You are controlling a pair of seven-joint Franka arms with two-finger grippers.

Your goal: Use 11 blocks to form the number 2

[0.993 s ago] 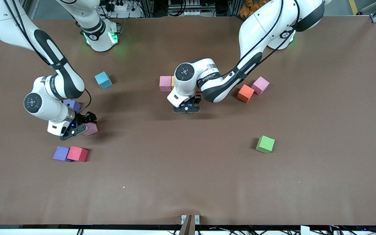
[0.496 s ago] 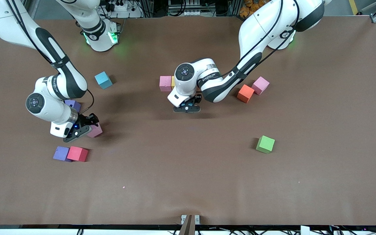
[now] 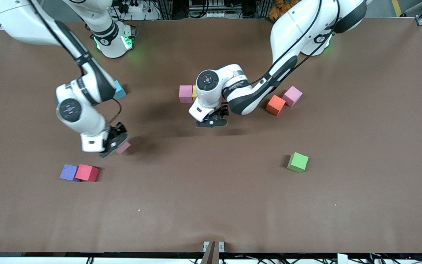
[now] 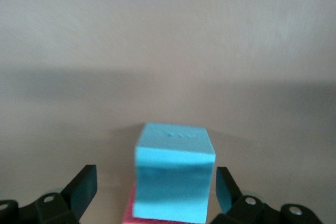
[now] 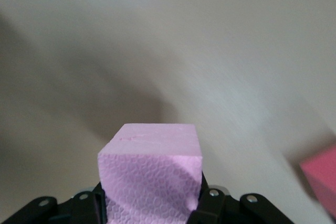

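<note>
while my right hand grips a pink block over the counter, my left hand stands wide around a blue block, seemingly atop a red one.

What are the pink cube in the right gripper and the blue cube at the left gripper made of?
Pink cube: likely foam, matte; a fine honeycomb cell texture shows on its face. Blue cube: looks like the same matte foam, no shine, soft edges; its texture is too blurred to confirm.
</note>
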